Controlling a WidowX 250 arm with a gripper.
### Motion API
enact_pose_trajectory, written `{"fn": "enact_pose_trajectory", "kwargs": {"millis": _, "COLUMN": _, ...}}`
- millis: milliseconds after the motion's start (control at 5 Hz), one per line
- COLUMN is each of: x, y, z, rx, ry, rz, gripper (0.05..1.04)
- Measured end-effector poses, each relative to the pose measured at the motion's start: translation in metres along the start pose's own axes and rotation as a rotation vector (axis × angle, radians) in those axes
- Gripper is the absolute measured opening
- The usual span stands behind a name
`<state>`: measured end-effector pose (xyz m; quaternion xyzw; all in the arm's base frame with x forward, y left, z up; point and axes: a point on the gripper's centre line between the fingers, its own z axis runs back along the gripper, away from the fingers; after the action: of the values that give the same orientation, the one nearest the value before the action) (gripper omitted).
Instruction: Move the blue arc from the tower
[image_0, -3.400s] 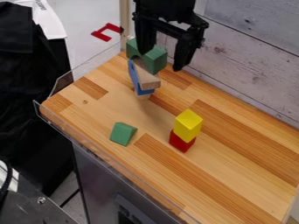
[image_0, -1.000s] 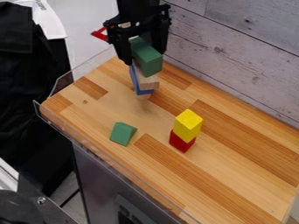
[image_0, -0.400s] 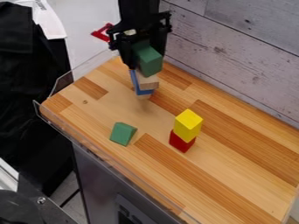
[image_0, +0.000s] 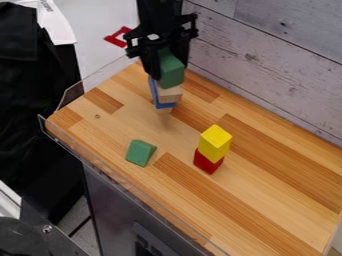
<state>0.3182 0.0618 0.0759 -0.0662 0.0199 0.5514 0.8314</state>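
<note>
With the blue arc (image_0: 165, 105) low in the tower (image_0: 169, 93), against its wooden block, the step seems to be clearing the green block (image_0: 173, 75) above; I cannot tell whether the end effector (image_0: 170, 69) around it grips, so settle that before lifting gently.

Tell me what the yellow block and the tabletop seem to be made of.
Yellow block: probably painted wood, fairly matte, judging by its even color and crisp edges; plastic is possible.
Tabletop: wood, or a wood-look laminate, with a smooth finish; light and darker grained strips run along it.
</note>
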Motion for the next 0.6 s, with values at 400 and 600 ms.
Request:
{"fn": "enact_pose_trajectory", "kwargs": {"millis": 400, "x": -0.018, "y": -0.011, "z": 0.025, "rx": -0.045, "ry": -0.049, "rz": -0.005, "gripper": 0.592}}
{"fn": "enact_pose_trajectory", "kwargs": {"millis": 600, "x": -0.051, "y": -0.019, "z": 0.018, "rx": -0.018, "ry": -0.075, "rz": -0.025, "gripper": 0.592}}
